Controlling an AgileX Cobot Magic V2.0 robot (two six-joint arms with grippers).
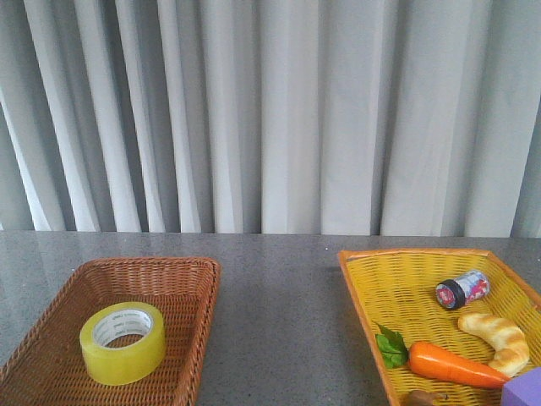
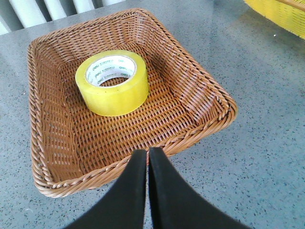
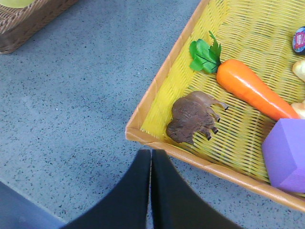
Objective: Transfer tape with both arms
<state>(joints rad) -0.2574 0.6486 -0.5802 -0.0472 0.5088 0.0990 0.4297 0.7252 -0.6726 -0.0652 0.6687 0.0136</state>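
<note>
tape (image 1: pixel 123 342) in left basket (image 1: pixel 190 279) — carrot (image 1: pixel 452 365) in right basket (image 1: pixel 372 279)

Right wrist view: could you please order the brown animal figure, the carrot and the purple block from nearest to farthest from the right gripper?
1. Brown animal figure, in the yellow basket's near corner, closest to the right gripper.
2. Purple block, along the near rim.
3. Carrot, deeper in; its order with the block is close.

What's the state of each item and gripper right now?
tape: flat on its side in the brown basket, untouched
left gripper: jaws shut, empty, outside the brown basket's rim
right gripper: jaws shut, empty, outside the yellow basket
jar: lying on its side, lid on
carrot: lying in yellow basket
brown animal figure: on its side
</note>
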